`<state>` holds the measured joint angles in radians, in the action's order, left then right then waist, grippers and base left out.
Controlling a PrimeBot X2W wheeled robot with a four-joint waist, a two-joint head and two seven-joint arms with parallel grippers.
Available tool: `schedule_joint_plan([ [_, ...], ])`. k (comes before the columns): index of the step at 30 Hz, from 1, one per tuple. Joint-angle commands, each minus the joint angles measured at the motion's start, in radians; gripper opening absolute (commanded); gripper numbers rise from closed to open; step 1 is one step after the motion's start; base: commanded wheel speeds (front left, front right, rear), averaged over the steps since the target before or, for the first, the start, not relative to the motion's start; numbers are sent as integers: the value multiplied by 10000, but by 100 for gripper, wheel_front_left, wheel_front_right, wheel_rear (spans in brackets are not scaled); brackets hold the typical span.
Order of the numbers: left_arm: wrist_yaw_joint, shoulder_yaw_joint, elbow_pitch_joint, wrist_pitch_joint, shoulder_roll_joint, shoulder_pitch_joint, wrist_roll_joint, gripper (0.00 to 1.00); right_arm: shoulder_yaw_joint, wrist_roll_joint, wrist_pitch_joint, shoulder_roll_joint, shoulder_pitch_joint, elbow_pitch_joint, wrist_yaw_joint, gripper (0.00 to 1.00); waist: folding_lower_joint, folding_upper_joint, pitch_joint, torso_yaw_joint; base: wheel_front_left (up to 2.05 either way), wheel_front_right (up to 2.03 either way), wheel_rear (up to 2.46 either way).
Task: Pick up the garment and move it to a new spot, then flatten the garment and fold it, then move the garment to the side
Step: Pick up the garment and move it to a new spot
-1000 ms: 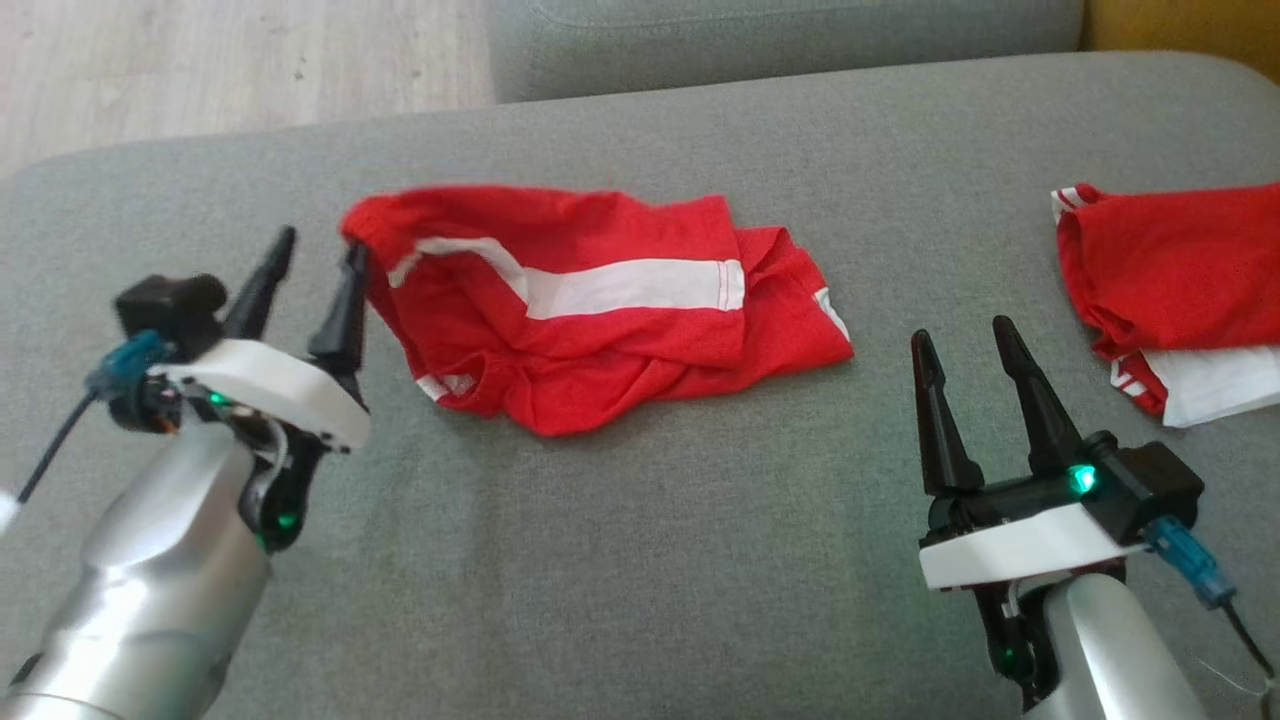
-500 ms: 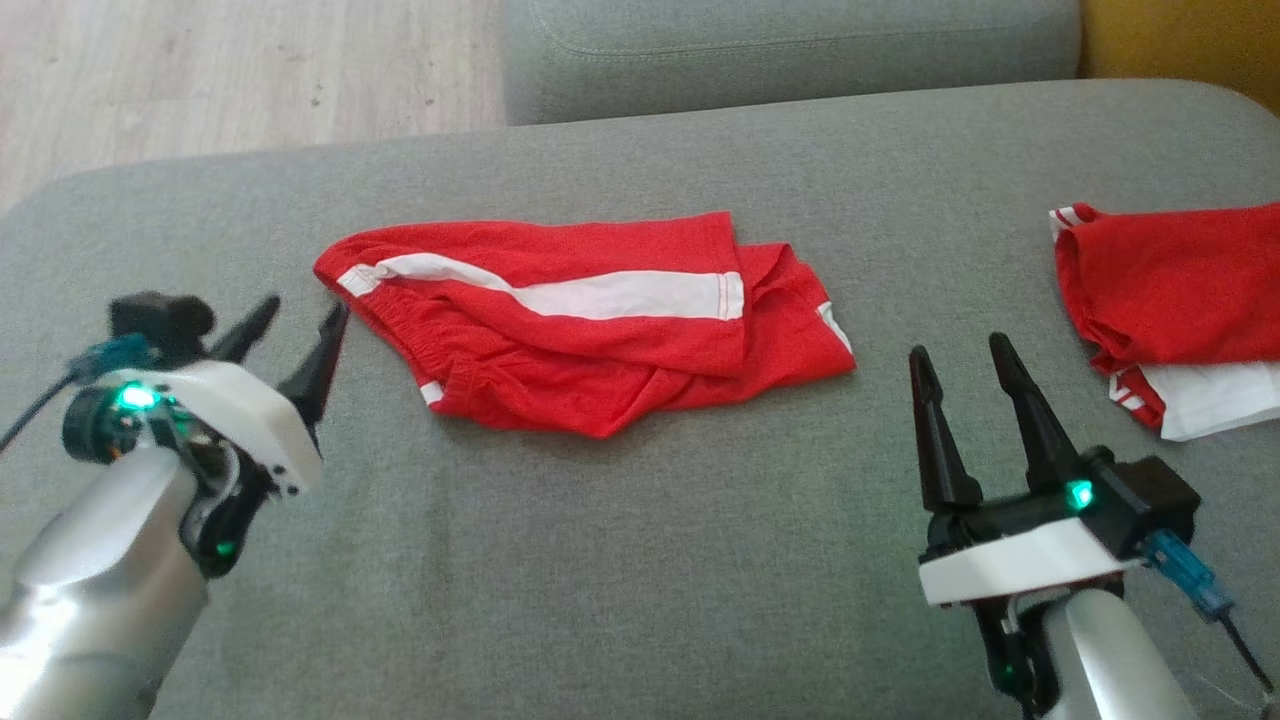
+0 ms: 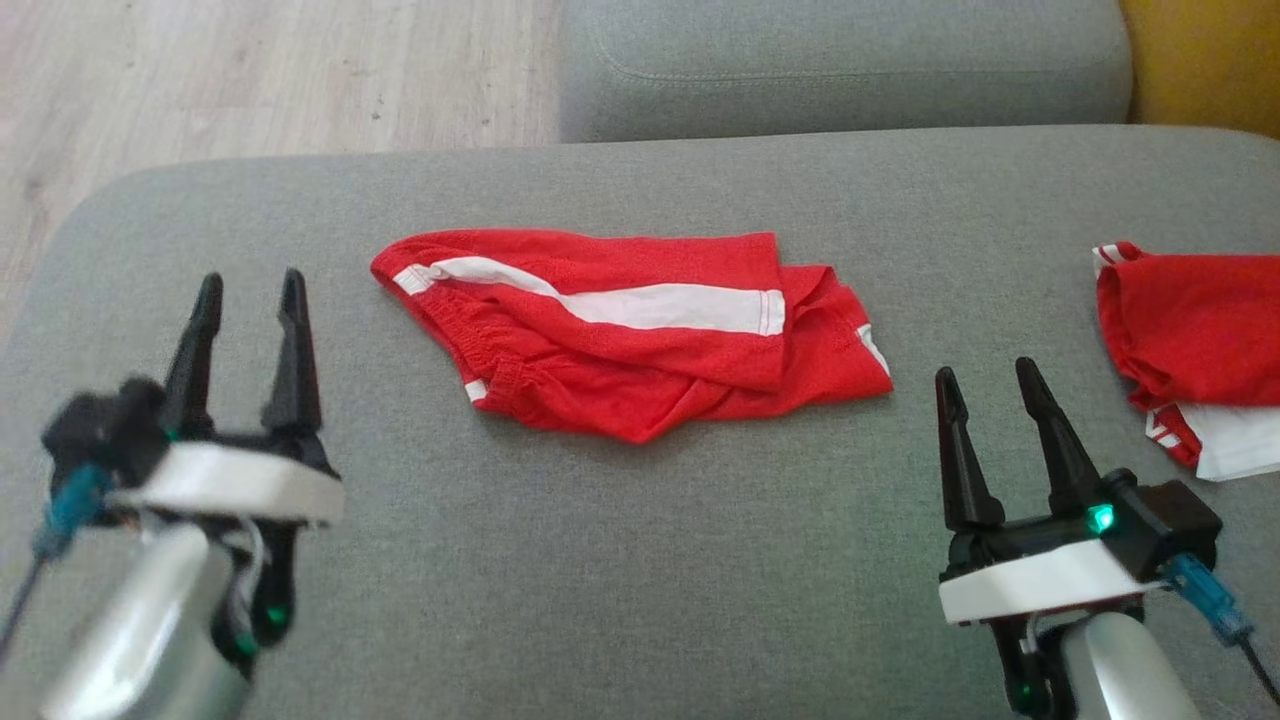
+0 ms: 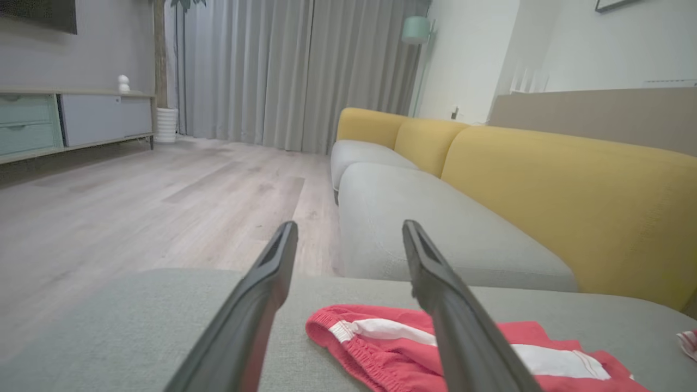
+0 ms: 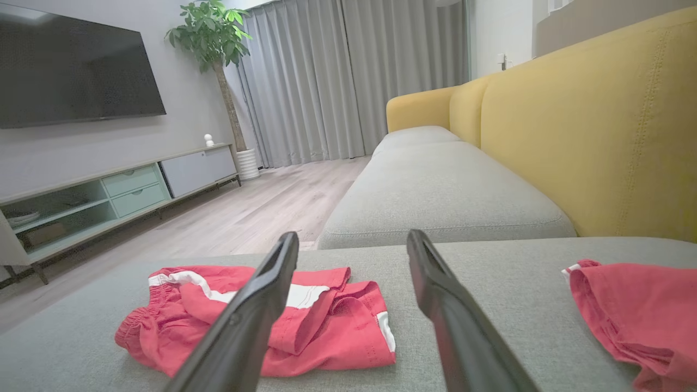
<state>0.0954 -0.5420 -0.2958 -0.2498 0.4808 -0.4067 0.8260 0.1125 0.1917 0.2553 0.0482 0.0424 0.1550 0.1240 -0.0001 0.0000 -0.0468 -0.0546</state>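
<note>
Head view looks down on a big grey fabric sofa seat cushion (image 3: 640, 560) that takes up most of the picture. There's pale wood-plank floor (image 3: 250, 80) up at 11 o'clock and another grey seat cushion (image 3: 840, 60) at 12. The right wrist view also catches a mustard-yellow sofa backrest (image 5: 599, 136) running along at 2 o'clock. On the big cushion, just up from centre toward 12, lie the red sports shorts with a white side stripe (image 3: 630, 330). They're crumpled and roughly doubled over, elastic waistband end pointing to 9, hem end to 3, nothing touching them. Over at 3 o'clock, cut off by the edge, is a second red garment with white trim (image 3: 1190, 340), well apart from the shorts. Down at 8 o'clock is the left gripper (image 3: 250, 280), its two long dark fingers spread wide with nothing between them, clear of the waistband end. At 4 o'clock is the right gripper (image 3: 986, 372), fingers also wide and empty, tips near the hem corner but not touching.
</note>
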Motion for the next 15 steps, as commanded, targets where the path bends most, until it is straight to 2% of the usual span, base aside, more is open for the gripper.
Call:
schedule_joint_plan([
  [1, 283, 1015, 1010, -116, -71, 347, -632, 100, 156, -125, 65, 20, 167, -373, 67, 100, 1, 0, 60, -46, 0, 0, 0],
  [5, 452, 1748, 2171, -117, -841, 1929, -1961, 100, 41, -131, 65, 20, 69, -381, 67, 100, 1, 0, 204, -73, 0, 0, 0],
  [6, 452, 1748, 2171, -117, -841, 1929, -1961, 100, 41, -131, 65, 20, 69, -381, 67, 100, 1, 0, 204, -73, 0, 0, 0],
  [10, 183, 2258, 2323, -118, -1803, 3183, -3032, 100, 42, -103, 65, 20, -11, -380, 67, 100, 1, 0, 269, -94, 0, 0, 0],
  [15, -106, 2500, 1980, -119, -2377, 3603, -4306, 100, 57, -160, 65, 20, -52, -360, 67, 100, 1, 0, 295, -113, 0, 0, 0],
])
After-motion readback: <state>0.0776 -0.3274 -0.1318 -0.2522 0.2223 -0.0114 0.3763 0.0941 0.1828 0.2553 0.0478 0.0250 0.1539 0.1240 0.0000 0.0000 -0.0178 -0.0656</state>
